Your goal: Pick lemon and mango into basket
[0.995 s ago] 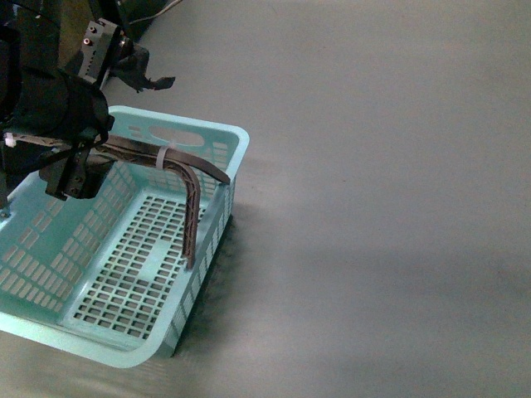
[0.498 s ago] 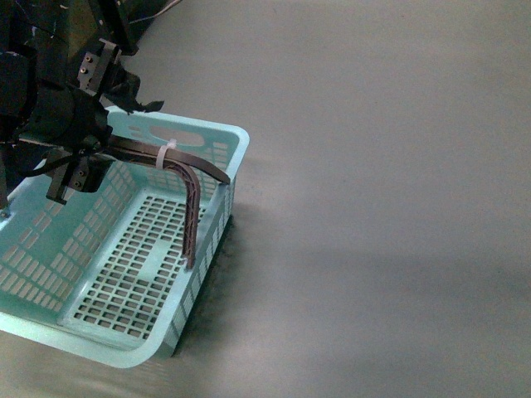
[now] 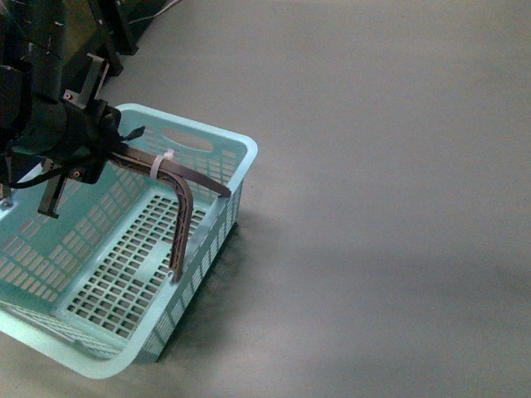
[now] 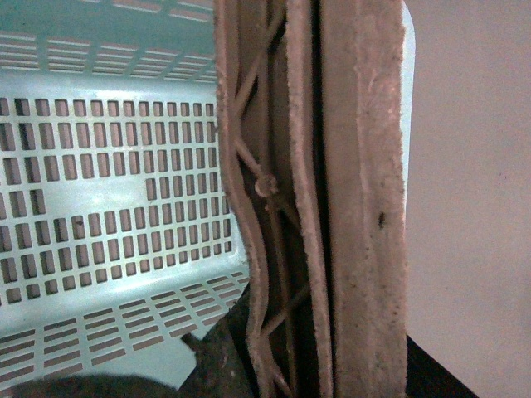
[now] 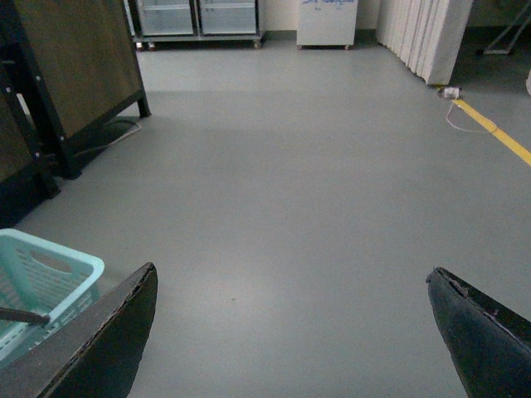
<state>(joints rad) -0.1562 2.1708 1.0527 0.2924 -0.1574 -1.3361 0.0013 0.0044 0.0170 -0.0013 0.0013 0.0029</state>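
Observation:
The light teal basket (image 3: 211,217) stands on the grey floor at the left of the front view, empty. My left gripper (image 3: 112,149) is shut on its brown handles (image 3: 178,186), which are bound with a white zip tie (image 3: 159,162). The left wrist view shows the handles (image 4: 348,207) close up over the slotted basket floor (image 4: 108,224). My right gripper (image 5: 290,286) is open and empty above bare floor, with a corner of the basket (image 5: 50,269) beside it. The lemon and the mango are out of view.
Grey floor (image 3: 382,207) spreads to the right of the basket. In the right wrist view a dark wooden cabinet (image 5: 70,75) stands beside the basket, a white cabinet (image 5: 325,21) and curtains (image 5: 423,33) at the far wall, and a yellow floor line (image 5: 498,133).
My left gripper has moved down and closed on the handles, which it tilted. The basket has shifted and turned slightly on the floor.

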